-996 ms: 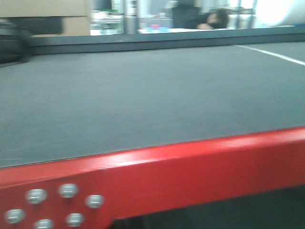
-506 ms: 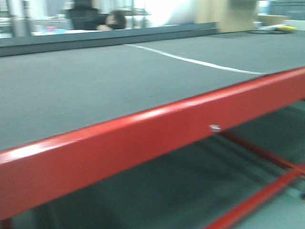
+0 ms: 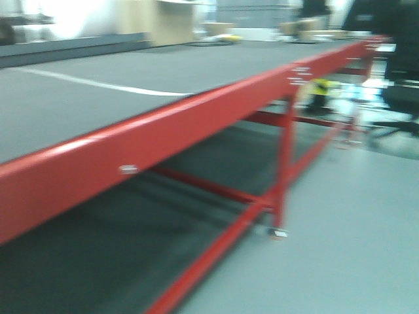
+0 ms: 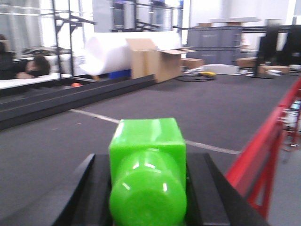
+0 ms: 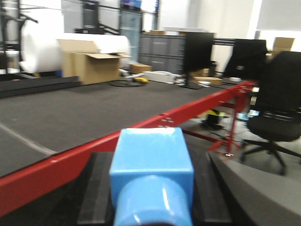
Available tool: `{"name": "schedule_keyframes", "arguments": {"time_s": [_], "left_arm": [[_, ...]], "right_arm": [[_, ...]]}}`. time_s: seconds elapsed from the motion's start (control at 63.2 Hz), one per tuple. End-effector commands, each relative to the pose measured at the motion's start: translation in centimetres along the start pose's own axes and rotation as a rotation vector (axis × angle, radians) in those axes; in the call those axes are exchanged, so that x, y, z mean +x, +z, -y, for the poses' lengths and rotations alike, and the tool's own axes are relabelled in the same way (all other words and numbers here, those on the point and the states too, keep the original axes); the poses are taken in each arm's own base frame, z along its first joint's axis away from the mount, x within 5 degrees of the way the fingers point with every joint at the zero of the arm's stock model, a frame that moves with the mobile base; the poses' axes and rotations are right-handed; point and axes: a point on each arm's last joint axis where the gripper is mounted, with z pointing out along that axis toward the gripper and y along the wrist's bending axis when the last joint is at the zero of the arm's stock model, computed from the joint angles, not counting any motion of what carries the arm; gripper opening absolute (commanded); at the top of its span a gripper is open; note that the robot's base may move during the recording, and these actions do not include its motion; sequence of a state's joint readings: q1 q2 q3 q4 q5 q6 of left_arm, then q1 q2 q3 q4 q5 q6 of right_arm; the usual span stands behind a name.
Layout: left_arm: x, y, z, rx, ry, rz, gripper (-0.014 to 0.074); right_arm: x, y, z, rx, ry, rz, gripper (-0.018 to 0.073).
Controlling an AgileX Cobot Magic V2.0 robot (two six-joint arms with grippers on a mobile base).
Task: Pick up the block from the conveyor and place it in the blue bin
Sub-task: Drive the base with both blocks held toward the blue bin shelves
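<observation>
In the left wrist view a glossy green block (image 4: 147, 174) sits between the two black fingers (image 4: 87, 188) of my left gripper (image 4: 148, 159), which is shut on it above the dark grey conveyor (image 4: 188, 108). The right wrist view shows a light blue block (image 5: 151, 162) clamped between black fingers (image 5: 96, 188) of my right gripper (image 5: 150, 155), beside the conveyor's red edge rail (image 5: 141, 125). In the front view the conveyor (image 3: 98, 98) runs off to the upper right, and neither gripper shows there. The blue bin is out of view.
A red frame rail (image 3: 163, 137) with red legs and cross braces (image 3: 285, 163) borders the belt above grey floor (image 3: 340, 248). A black office chair (image 5: 277, 103) stands to the right. A cardboard box (image 4: 155, 61) and white roll (image 4: 113, 52) lie beyond the belt.
The front view has swung right along the conveyor: the red rail now runs diagonally, and the frame legs and floor have come into sight. The picture is motion-blurred.
</observation>
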State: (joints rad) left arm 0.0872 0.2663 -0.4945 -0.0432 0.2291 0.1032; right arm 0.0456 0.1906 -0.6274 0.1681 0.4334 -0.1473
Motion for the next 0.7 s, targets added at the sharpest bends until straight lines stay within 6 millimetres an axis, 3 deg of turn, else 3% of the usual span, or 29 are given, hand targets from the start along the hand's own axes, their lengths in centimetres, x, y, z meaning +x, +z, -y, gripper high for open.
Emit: {"name": "schedule_keyframes", "arguments": {"time_s": [0.0,0.68], "left_arm": [[-0.15,-0.02,-0.02,-0.003,-0.010,0.016,-0.0111],[-0.15,-0.02,-0.02,-0.003,-0.010,0.016,-0.0111]], "right_arm": [[-0.10,-0.06,0.03,0.005,-0.005,0.016,-0.0162],[-0.10,-0.06,0.03,0.005,-0.005,0.016,-0.0162]]}}
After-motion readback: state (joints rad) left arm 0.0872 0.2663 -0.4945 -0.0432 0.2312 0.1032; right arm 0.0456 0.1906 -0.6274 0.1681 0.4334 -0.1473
